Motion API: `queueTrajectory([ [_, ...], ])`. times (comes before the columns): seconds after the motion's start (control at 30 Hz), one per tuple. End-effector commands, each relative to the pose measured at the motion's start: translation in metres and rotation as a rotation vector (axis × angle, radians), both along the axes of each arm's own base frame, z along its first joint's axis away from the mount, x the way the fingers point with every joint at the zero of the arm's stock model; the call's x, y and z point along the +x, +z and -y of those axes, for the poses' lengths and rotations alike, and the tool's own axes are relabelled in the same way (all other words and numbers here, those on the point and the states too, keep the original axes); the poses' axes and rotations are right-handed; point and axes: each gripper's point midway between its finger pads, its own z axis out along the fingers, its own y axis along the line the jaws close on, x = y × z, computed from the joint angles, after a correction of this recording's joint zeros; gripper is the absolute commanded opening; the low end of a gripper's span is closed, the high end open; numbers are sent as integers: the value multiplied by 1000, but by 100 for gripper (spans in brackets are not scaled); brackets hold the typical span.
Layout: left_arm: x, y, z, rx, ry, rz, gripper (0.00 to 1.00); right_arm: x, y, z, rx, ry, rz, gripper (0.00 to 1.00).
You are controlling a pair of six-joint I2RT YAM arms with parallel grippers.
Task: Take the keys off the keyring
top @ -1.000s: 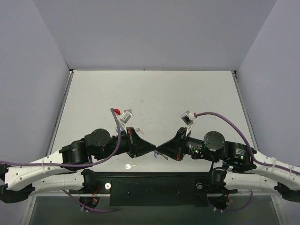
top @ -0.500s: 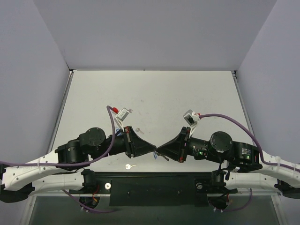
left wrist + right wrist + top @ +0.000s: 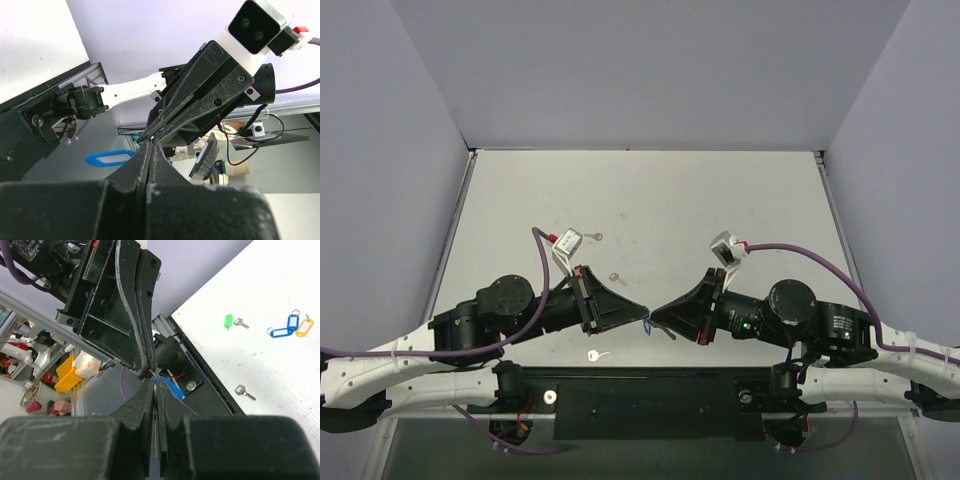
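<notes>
The small bright-blue oblong plastic key tag with thin metal ring (image 3: 169,388) is hanging near the middle of the tabletop's near edge, and the left gripper (image 3: 645,316) is pinching it tight. The right gripper (image 3: 659,316), fingers also squeezed together, is meeting it tip to tip, I'm guessing to work the key off. The tag's mostly hidden, so I can't tell which way its long axis is pointing.

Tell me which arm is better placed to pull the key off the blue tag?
Probably the right. Both claws are shut tip to tip; the blue tag hangs beside the left claw, seemingly anchoring it. A thin metal sliver shows between the fingers of the right claw, possibly the key.
</notes>
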Motion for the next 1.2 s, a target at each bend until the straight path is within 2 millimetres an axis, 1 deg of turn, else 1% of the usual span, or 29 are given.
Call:
queueTrajectory([
  [0.0, 2, 55, -12, -182, 33, -2, 0, 0, -4, -4, -40, 9, 27, 0],
  [0.17, 3, 46, -11, -167, 35, -6, 0, 0, -1, -4, -34, 10, 30, 0],
  [0.37, 1, 42, -10, -162, 23, -9, 0, -2, 2, -4, -27, 17, 34, 0],
  [0.43, 1, 41, -10, -159, 25, -9, 4, -2, 4, -3, -20, 18, 32, 0],
  [0.47, 1, 41, -10, -158, 25, -11, 12, -2, 3, -3, -19, 19, 32, 0],
  [0.5, 1, 41, -11, -157, 25, -10, 16, -3, 5, -2, -14, 21, 32, 0],
  [0.53, 1, 40, -11, -158, 28, -11, 26, -2, 4, -2, -14, 19, 33, 0],
  [0.6, 1, 39, -11, -152, 26, -8, 37, -3, 4, -1, -8, 20, 30, 0],
  [0.67, 2, 37, -12, -145, 31, -8, 46, -3, 5, -1, -5, 19, 30, 0],
  [0.73, 2, 36, -14, -142, 36, -8, 51, -4, 6, 0, 1, 20, 32, 0],
  [0.83, 4, 32, -15, -128, 45, 0, 56, -4, 6, 0, 5, 21, 29, 0],
  [0.93, 4, 32, -17, -106, 47, 19, 56, -5, 7, 0, 6, 26, 31, 0],
  [0.97, 4, 29, -16, -82, 42, 44, 56, -6, 7, 1, 8, 26, 30, 0],
  [1.03, 1, 33, -15, -37, 18, 98, 56, -6, 7, 1, 5, 27, 29, 0],
  [1.13, -6, 32, -9, 51, -42, 188, 56, -6, 4, 3, -11, 26, 24, 0],
  [1.17, -7, 37, -12, 77, -56, 232, 56, -7, 6, 4, -10, 29, 26, 0],
])
